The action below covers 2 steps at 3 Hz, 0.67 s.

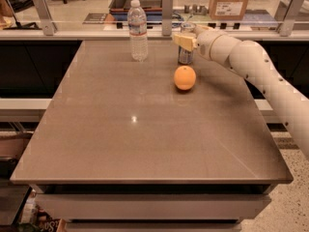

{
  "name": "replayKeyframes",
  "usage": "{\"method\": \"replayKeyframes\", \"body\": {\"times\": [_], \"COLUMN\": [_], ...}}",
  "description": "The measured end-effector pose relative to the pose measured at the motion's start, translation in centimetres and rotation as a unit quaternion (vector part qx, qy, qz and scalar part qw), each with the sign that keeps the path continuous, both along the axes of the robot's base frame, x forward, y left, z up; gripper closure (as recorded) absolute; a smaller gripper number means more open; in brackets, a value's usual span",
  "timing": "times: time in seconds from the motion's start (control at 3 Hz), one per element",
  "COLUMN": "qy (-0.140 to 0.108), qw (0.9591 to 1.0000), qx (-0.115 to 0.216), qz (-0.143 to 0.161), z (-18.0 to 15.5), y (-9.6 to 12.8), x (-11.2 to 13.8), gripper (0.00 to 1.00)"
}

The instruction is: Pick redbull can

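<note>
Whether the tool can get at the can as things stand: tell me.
Probably yes. The tool is at the can's upper part; the orange lies in front and the bottle stands off to one side, neither between them.

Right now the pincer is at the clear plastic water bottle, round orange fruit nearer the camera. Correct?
No. The camera view shows the pincer at the slim silver metal can, not the clear plastic water bottle; the rest holds.

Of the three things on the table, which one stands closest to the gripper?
The redbull can: the gripper is right at its top. The orange lies nearer the camera, the water bottle farther left in the view.
</note>
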State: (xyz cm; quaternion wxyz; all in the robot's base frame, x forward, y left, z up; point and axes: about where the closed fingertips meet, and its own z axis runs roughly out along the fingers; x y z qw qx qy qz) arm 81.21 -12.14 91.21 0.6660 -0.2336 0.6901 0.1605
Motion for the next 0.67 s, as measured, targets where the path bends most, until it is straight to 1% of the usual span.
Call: {"method": "replayKeyframes", "body": {"times": [0.67], "qy": [0.001], "qw": [1.0000], "qx": [0.000], "qz": [0.003], "z": [-0.08], "y": [0.53], "x": [0.05], "gripper": [0.88]}}
